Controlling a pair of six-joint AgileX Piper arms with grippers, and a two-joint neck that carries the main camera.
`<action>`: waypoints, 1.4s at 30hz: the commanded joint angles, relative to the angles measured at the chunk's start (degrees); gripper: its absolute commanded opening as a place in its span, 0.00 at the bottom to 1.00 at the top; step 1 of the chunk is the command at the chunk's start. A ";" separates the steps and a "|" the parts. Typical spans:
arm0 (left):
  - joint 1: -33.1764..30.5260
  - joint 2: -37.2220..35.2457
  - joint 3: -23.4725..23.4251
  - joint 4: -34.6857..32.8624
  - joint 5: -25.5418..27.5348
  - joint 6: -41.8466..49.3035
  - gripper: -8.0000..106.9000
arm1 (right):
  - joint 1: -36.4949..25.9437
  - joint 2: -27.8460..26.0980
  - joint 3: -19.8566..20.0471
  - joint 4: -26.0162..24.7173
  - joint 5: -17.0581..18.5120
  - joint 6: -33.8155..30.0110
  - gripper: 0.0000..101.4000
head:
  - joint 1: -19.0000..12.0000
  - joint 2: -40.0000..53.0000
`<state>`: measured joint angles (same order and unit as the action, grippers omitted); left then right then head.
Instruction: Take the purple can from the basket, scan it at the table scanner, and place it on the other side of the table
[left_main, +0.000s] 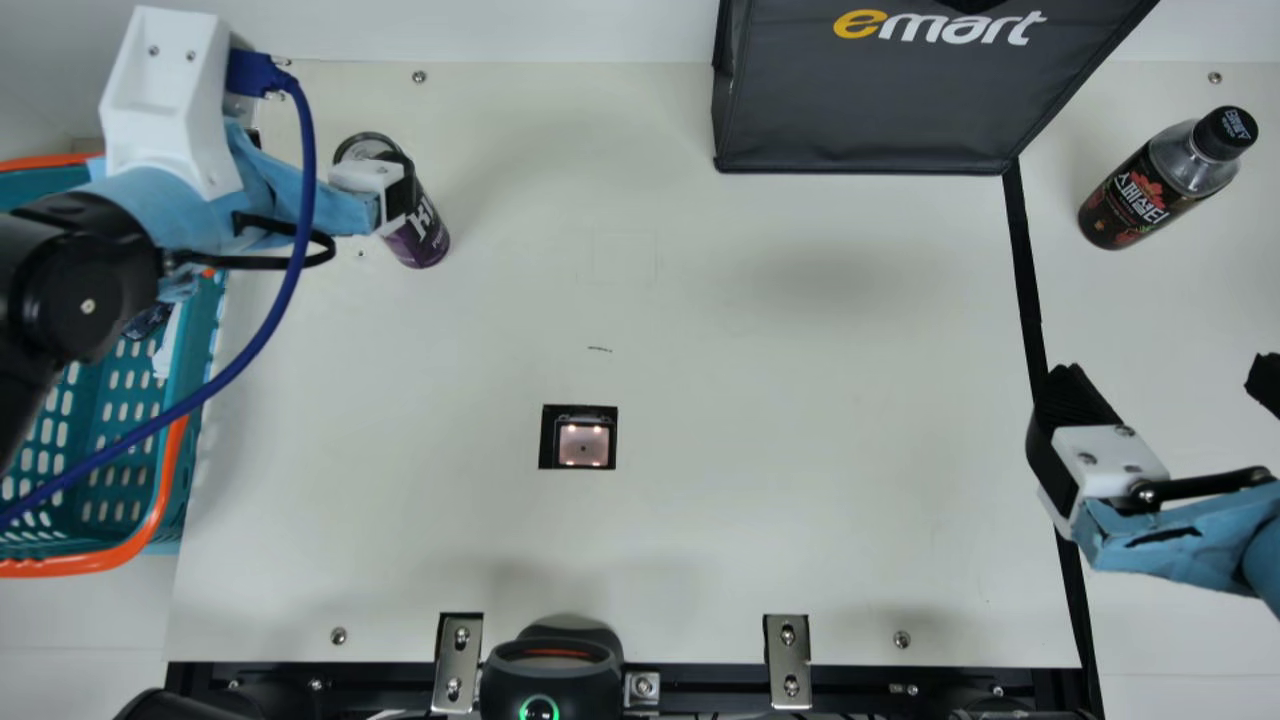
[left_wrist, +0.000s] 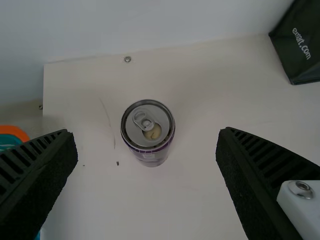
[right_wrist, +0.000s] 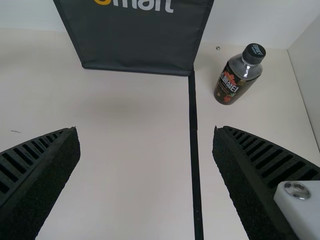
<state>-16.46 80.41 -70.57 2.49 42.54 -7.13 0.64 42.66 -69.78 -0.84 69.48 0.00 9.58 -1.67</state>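
Nearest the camera, at the main view's left, one left arm (left_main: 85, 270) with a single blue cable (left_main: 290, 270) reaches over one teal basket (left_main: 165, 495) with an orange rim. Something dark, too hidden to name, lies inside the basket.

To the right of it is the left gripper (left_main: 398, 190), its two fingers (left_wrist: 37, 172) spread apart. One purple can (left_main: 428, 235) stands upright on the tabletop (left_main: 700, 330), outside the basket. In the main view a finger hides part of its side; in the left wrist view it sits between the lines of the two fingers, well below their tips, with a gap on either side. The can has a dark upper side, a purple lower part, white lettering and a silver lid with one ring tab and an opened mouth.

Next come one lit square scanner (left_main: 583, 445) set in the tabletop and, at the near edge, one black device (left_main: 550, 675) with a green ring, between two metal brackets (left_main: 459, 665).

Farther right, at the back, stands one black bag (left_main: 860, 100); one black strip (left_main: 1025, 270) runs from its corner. Last are one upright dark bottle (left_main: 1130, 200) with a black cap and the right gripper (left_main: 1165, 370), its two fingers wide apart with nothing between them.
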 joint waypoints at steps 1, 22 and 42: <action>-0.15 0.87 -0.37 0.16 0.42 -0.68 0.85 | 0.00 0.00 0.00 0.00 0.00 0.00 0.94 | -1.66 0.09; 0.25 8.47 -2.69 1.65 0.42 -4.79 0.85 | 0.00 0.00 0.00 0.00 0.00 0.00 0.94 | -1.66 0.09; 0.71 15.84 -2.96 1.68 -2.15 -4.88 0.85 | 0.00 0.00 0.00 0.00 0.00 0.00 0.94 | -1.66 0.09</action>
<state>-15.59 96.20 -73.37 3.94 40.31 -11.76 0.64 42.66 -69.78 -0.84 69.48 0.00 9.58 -1.67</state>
